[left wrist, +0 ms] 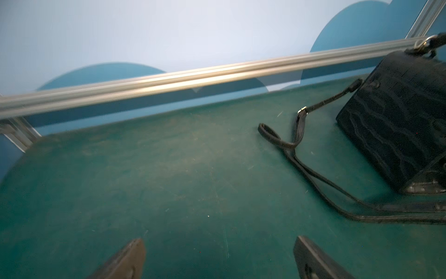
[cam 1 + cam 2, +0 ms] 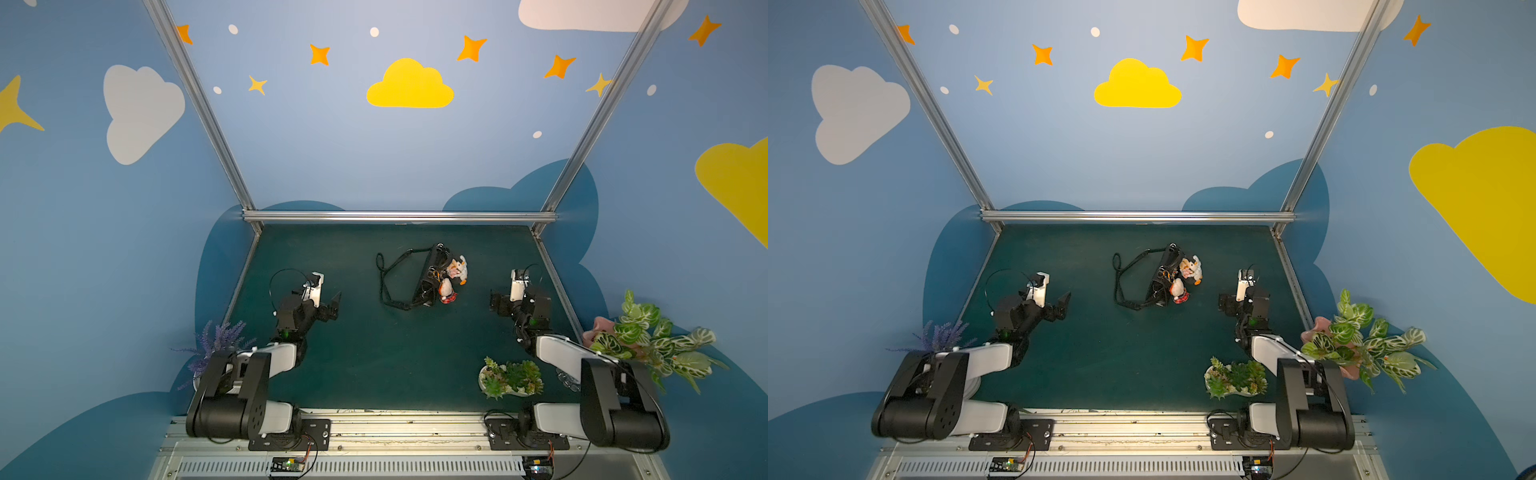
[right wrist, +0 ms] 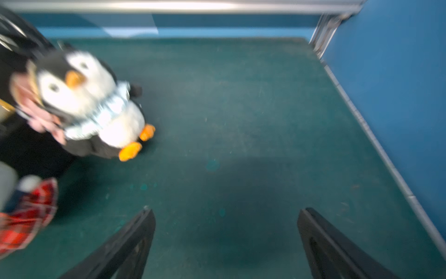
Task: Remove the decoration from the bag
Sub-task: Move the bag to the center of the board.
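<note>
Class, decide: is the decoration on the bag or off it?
On, apparently: the decoration lies tight against the bag, not apart from it. The link itself is too small to see.

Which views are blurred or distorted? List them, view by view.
Right wrist: motion blur smears the decoration. Left wrist: the rail is streaked, the bag fairly sharp. Both top views: sharp, though the wide lens splays the frame posts.

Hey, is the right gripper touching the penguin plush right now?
Apart. The right wrist view shows bare green mat between the open right gripper and the penguin plush.
</note>
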